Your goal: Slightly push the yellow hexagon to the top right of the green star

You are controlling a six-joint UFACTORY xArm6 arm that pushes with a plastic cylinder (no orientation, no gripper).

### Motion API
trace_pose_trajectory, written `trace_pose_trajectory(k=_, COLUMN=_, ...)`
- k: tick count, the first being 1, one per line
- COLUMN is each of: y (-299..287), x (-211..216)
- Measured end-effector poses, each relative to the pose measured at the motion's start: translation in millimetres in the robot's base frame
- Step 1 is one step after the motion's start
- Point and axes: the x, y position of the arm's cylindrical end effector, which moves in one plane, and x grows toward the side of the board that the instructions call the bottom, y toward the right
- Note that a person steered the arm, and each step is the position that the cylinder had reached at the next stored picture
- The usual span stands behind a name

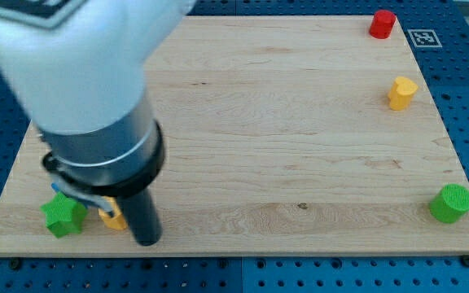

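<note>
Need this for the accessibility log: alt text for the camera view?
My arm looms over the wooden board's bottom left, rod tip beside a partly hidden yellow block right of the green star block. Red cylinder, yellow heart-like block and green cylinder line the right edge.

- The board (300,122) is pale wood, smooth, with visible grain.
- My arm's shell (72,57) looks like glossy white plastic.
- The green star (62,215) looks matt.
</note>
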Motion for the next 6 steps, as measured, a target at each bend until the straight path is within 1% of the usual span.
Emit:
trace_pose_trajectory(k=1, y=-16.0, x=-9.7)
trace_pose_trajectory(k=2, y=-17.3, x=-14.8)
trace_pose_trajectory(k=3, y=2.0, x=-14.8)
trace_pose_trajectory(k=4, y=3.8, x=-27.1)
trace_pose_trajectory(k=5, y=-3.9, x=-34.1)
trace_pose_trajectory(k=6, y=-25.0, x=-34.2)
